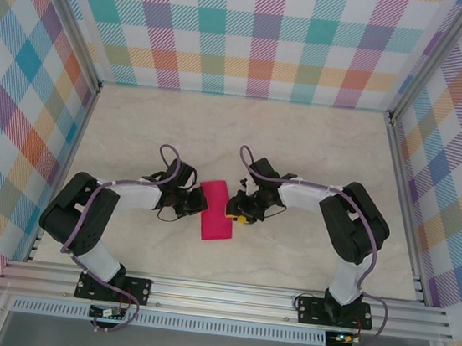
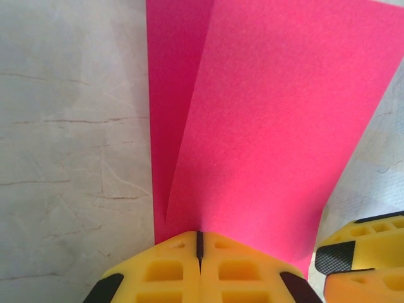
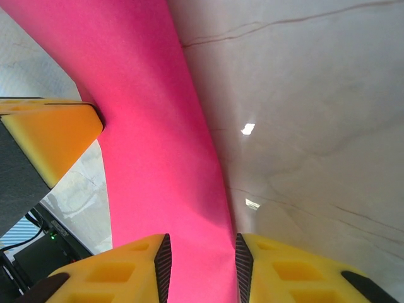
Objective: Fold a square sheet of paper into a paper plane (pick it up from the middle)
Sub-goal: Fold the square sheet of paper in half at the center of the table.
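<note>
The square sheet of paper (image 1: pixel 217 213) is magenta-pink and lies folded into an oblong at the table's middle, between my two grippers; it does not have the shape of a paper plane. My left gripper (image 1: pixel 192 204) is at its left edge. In the left wrist view the jaws (image 2: pixel 199 237) are shut on the paper (image 2: pixel 265 126), whose two layers fan out ahead. My right gripper (image 1: pixel 237 211) is at the right edge. Its jaws (image 3: pixel 202 252) stand open with the paper (image 3: pixel 151 139) running between them, untouched by the pads.
The beige marble-patterned table (image 1: pixel 318 150) has checked walls on three sides and an aluminium rail (image 1: pixel 224 295) at the near edge. In each wrist view, the other gripper's yellow fingers (image 2: pixel 363 259) (image 3: pixel 44 136) sit close by the paper.
</note>
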Available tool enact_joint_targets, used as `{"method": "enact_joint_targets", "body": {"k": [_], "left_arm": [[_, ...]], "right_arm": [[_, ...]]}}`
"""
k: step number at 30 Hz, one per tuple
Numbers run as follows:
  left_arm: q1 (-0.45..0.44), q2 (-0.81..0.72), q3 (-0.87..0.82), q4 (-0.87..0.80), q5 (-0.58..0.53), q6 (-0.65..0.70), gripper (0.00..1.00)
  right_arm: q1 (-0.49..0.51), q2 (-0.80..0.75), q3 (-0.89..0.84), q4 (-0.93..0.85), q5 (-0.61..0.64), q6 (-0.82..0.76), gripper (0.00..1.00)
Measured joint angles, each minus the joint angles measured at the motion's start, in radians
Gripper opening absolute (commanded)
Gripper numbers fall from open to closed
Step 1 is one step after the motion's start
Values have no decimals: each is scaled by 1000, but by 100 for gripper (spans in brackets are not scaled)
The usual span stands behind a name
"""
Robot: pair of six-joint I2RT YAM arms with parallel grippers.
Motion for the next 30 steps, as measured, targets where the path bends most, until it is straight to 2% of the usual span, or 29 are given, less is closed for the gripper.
{"method": "enact_joint_targets", "body": {"k": [6,15,24,30], "left_arm": [[0,-8,13,-41,-13,10,0],[0,-63,27,-90,-13,24,12],[0,-99,33,-93,-5,28,12],[0,-50,33,-86,8,31,10]], "right_arm": [[12,19,16,-12,5,1,29],[19,19,25,-39,49,19,28],[27,20,35,-52,71,42,30],[36,24,51,-74,93,55,31]]}}
